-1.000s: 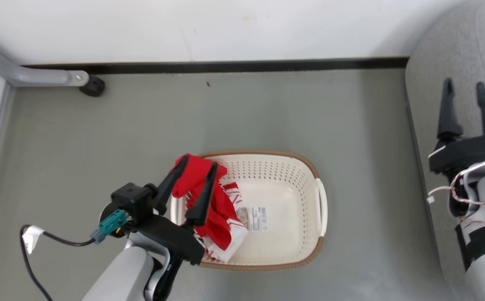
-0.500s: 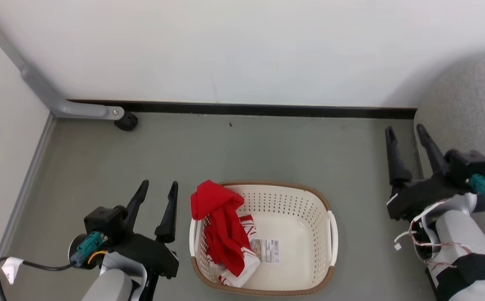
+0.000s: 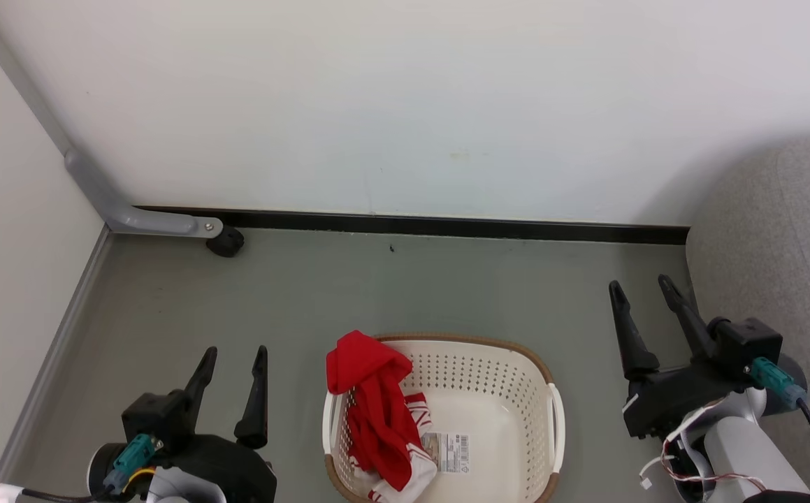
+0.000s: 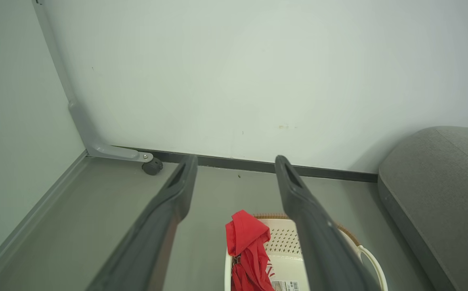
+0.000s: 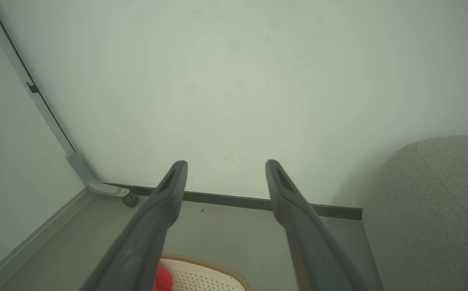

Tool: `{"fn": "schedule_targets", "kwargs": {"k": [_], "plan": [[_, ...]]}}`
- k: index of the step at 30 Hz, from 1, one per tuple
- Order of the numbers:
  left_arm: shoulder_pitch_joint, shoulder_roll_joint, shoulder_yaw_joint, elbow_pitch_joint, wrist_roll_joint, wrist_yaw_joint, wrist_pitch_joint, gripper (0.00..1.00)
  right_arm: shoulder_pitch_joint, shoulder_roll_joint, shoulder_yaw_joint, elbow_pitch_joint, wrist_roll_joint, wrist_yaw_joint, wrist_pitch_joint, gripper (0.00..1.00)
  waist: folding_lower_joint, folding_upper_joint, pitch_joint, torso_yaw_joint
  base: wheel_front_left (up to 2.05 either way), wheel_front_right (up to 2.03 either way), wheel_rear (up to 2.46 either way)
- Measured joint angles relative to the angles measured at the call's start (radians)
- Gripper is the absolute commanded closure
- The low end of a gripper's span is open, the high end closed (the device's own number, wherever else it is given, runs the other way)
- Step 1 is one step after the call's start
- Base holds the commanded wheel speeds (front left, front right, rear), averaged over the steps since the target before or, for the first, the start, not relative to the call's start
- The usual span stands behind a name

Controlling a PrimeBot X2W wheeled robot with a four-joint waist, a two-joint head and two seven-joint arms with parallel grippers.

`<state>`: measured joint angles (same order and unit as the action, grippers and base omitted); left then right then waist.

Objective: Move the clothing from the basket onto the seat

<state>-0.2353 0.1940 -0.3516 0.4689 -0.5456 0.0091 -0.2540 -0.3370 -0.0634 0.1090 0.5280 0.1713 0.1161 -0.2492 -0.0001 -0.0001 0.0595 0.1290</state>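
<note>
Red clothing (image 3: 377, 412) with white trim, cream perforated basket (image 3: 488, 377) with brown rim, light-grey seat (image 3: 775, 230)

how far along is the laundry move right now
Nothing looks done: the clothing lies in the basket, bunched over its left rim. Nothing is in hand: the left gripper and right gripper are open and empty. Left: grasp it, lift it, lay it on the seat.

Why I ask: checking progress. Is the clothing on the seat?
No, the clothing lies in the basket, draped over its rim, off the seat.
</note>
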Motion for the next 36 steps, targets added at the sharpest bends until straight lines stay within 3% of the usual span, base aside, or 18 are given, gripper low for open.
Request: {"fn": "schedule_targets", "kwargs": {"k": [10, 25, 36], "plan": [[0.095, 0.006, 0.05, -0.052, 0.049, 0.01, 0.0, 0.0, 0.07, 0.007, 0.026, -0.042, 0.014, 0.002, 0.0, 0.0, 0.0002, 0.0, -0.016, -0.022, 0.0, 0.0, 0.0], [0.143, -0.031, 0.138, -0.102, 0.103, 0.045, 0.0, 0.0, 0.146, 0.009, 0.022, -0.1, 0.014, -0.055, 0.0, 0.0, 0.0001, 0.0001, -0.023, -0.061, 0.0, 0.0, 0.0], [0.163, -0.047, 0.175, -0.116, 0.129, 0.044, 0.0, 0.0, 0.163, 0.01, 0.022, -0.137, 0.014, -0.068, 0.0, 0.0, 0.0001, 0.0002, -0.021, -0.072, 0.0, 0.0, 0.0]]}}
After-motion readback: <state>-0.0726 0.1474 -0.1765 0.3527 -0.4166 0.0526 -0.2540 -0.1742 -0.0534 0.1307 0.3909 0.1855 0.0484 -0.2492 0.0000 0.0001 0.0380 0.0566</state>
